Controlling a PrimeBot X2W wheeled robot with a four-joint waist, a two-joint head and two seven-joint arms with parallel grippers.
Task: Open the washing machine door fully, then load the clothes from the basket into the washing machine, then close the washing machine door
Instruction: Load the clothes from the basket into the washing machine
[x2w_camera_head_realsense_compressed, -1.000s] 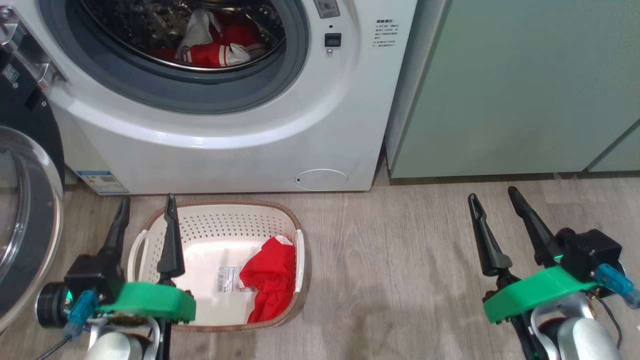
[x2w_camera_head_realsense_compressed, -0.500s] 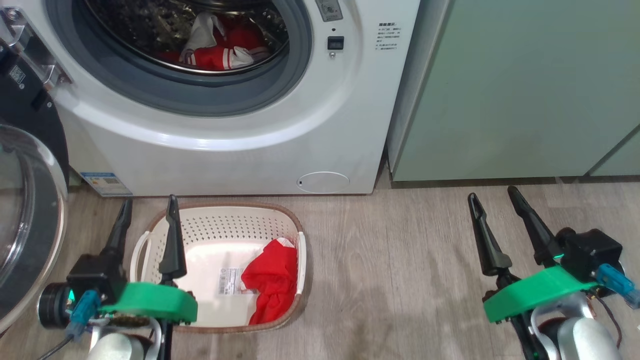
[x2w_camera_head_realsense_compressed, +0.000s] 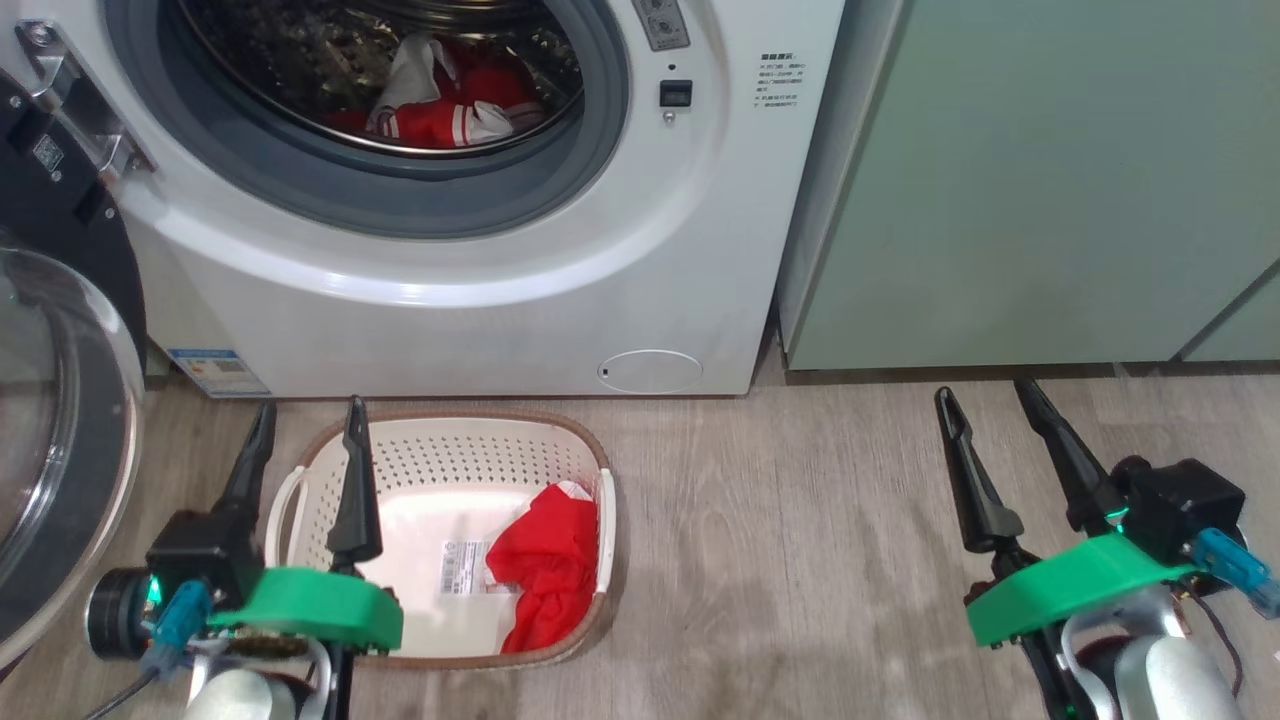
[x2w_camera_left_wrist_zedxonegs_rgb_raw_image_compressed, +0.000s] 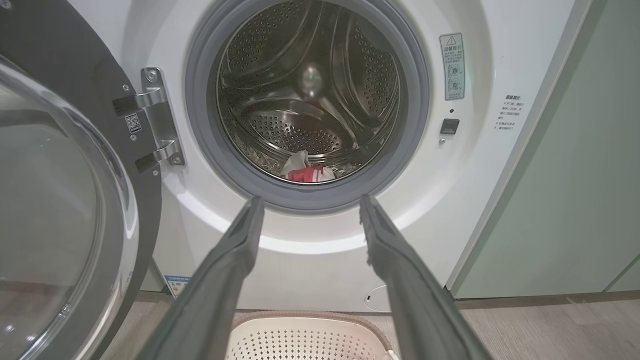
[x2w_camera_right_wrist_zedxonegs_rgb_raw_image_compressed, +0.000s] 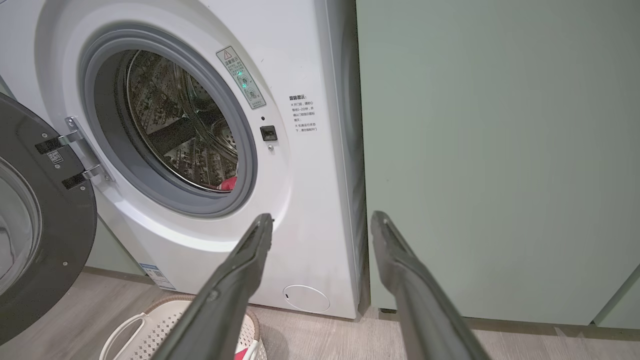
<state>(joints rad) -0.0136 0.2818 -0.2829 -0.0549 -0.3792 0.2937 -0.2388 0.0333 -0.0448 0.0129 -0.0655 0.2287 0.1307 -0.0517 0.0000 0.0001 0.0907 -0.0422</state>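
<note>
**Both claws wide and empty before a part-loaded washer**

Nearest me, my left gripper stands with its two dark fingers spread wide and nothing between them. In the head view one finger crosses the left end of the basket, and the other lies just outside its white handle. My right gripper is spread just as wide and is just as empty, well apart to the right over the wood-look floor.

The cream basket sits on the floor just in front of the washing machine, below its round opening. A red garment lies crumpled against the basket's right wall, touching the label sticker on the basket's floor.

Low on the white front of the machine are a small round flap and, at the left corner, a blue label. The washing machine door stands swung open to the left on its metal hinge, its black rim and clear glass bowl turned outward.

Past the grey gasket, the perforated steel drum is open to view. At its bottom rest red-and-white garments. A pale green cabinet stands just beside the machine on the right.
</note>
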